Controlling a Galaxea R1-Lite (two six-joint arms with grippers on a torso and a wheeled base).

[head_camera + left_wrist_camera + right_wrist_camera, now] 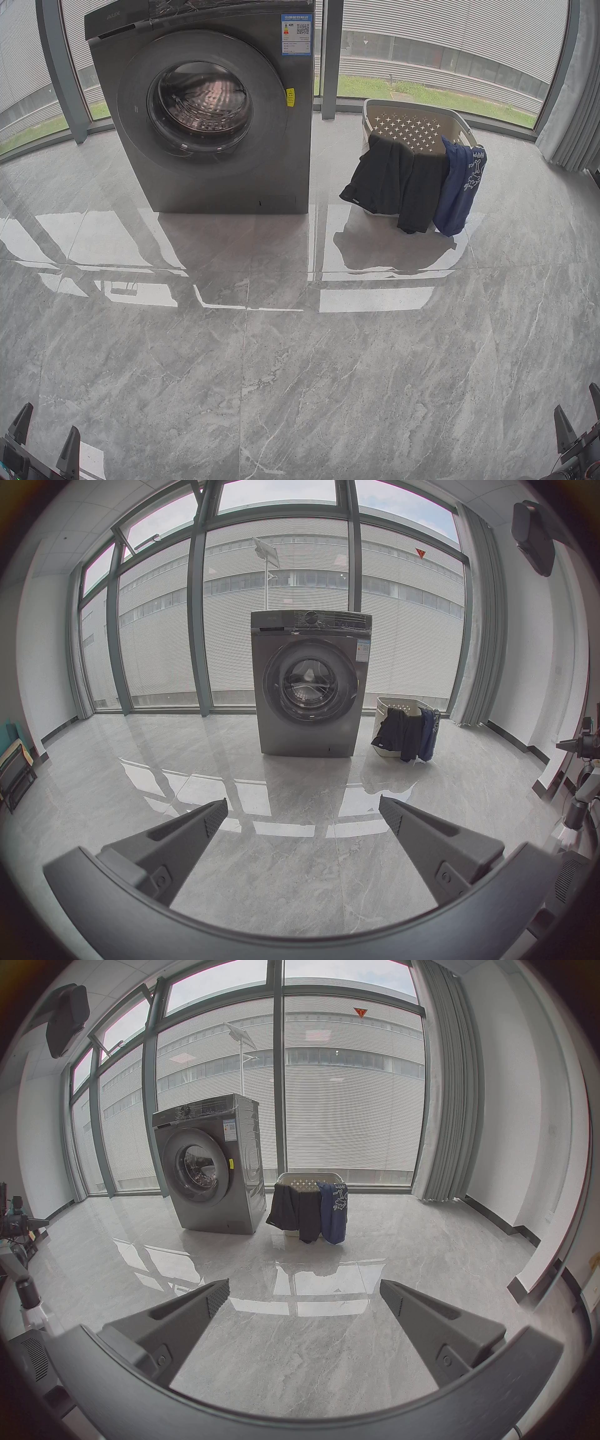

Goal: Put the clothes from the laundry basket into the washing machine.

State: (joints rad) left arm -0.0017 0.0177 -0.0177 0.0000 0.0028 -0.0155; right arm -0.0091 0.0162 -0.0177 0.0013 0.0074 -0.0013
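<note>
Room interior. Glossy grey marbled floor tiles mirror bright panes of daylight. Floor-to-ceiling windows in dark grey frames curve along the far side. Beyond them lie a grass strip and a pale ribbed building. A grey curtain hangs beside a white wall with dark skirting.

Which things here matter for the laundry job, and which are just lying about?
Job: washer, basket, black clothes and blue shirt draped over its rim, open left pincer, open right pincer.
Lying about: curtain.
</note>
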